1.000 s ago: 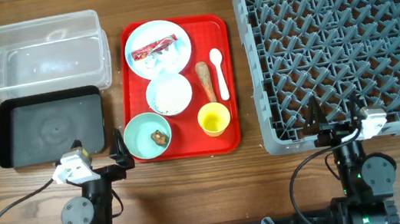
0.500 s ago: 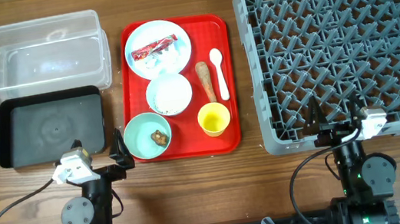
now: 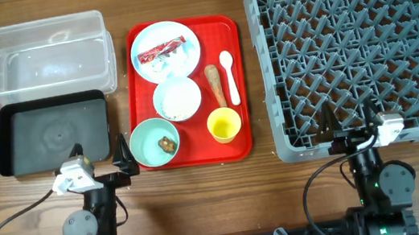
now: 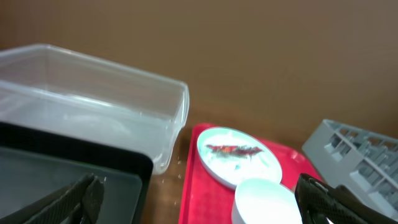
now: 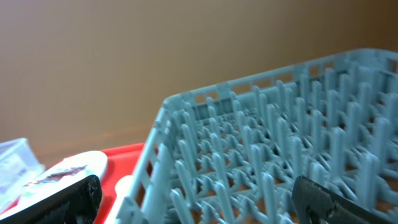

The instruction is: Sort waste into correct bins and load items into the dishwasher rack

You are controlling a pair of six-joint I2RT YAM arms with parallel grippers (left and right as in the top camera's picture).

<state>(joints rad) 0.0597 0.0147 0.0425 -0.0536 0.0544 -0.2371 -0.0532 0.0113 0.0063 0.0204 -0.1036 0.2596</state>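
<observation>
Claws both released. We see L claw (image 3: 101, 154) spread over desk (image 3: 205, 203), betw. black tray (image 3: 53, 134) and teal bowl (image 3: 145, 136). R claw (image 3: 349, 119) is spread at near wall of rack (image 3: 354, 42). On red tray (image 3: 227, 34): wrapper (image 3: 162, 52) & tissue (image 3: 170, 64) on white plate (image 3: 158, 36), rice (image 3: 179, 99) in white bowl (image 3: 156, 102), brown lump (image 3: 167, 143) in teal bowl, root (image 3: 215, 84) just beside spoon (image 3: 228, 66), yellow cup (image 3: 224, 124) nr front. Clear tub (image 3: 43, 54) sits behind black tray.
</observation>
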